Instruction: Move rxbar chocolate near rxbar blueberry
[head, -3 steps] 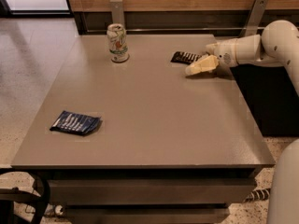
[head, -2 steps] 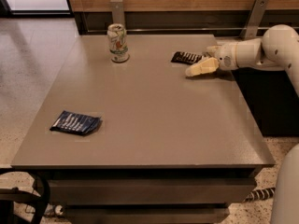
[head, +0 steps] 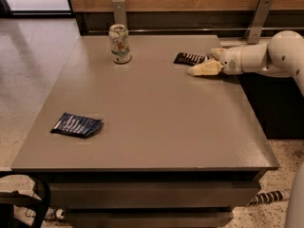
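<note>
Gripper (head: 204, 63) is reaching in low near the far right corner, claw standing apart just beside the right end of the rxbar chocolate (head: 189, 58), which is lying flat there. Near the left edge, toward the near corner, the rxbar blueberry (head: 77, 125) is lying flat. Soda can (head: 119, 43) is standing upright by the far edge.

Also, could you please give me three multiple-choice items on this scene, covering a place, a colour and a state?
1. Where on the table is the rxbar blueberry? A front left; B rear right; C centre.
2. What colour is the rxbar chocolate beside the pincer at the rear right? A red; B black; C yellow.
3. The can is: A lying down; B crushed; C upright.
1 A, it lies near the front left corner. 2 B, its wrapper is black. 3 C, it stands on its base.
</note>
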`<state>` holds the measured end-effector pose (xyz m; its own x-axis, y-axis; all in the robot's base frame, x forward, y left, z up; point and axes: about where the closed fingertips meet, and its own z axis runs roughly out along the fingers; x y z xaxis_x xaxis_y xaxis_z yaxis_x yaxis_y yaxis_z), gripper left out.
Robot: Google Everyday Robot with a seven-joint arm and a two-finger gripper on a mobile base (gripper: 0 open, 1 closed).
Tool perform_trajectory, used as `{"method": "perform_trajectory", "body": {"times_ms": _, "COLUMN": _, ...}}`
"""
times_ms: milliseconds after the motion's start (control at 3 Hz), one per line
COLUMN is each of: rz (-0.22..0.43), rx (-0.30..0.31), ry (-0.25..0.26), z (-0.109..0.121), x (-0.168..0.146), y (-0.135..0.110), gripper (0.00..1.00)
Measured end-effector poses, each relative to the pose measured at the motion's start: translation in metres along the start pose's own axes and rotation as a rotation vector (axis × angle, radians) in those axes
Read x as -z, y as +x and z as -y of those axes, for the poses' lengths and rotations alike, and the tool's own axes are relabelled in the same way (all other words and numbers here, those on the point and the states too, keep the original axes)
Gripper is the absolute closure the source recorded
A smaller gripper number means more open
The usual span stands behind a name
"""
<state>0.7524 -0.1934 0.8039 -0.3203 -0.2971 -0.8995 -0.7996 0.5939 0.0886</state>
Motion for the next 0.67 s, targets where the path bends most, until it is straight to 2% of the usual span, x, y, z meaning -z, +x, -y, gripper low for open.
{"method": "perform_trajectory", "body": {"times_ms": 667, "rz": 0.000, "rx": 0.000, "ry": 0.000, "z": -0.0008, "x": 0.0035, "y": -0.0077, "gripper": 0.84}}
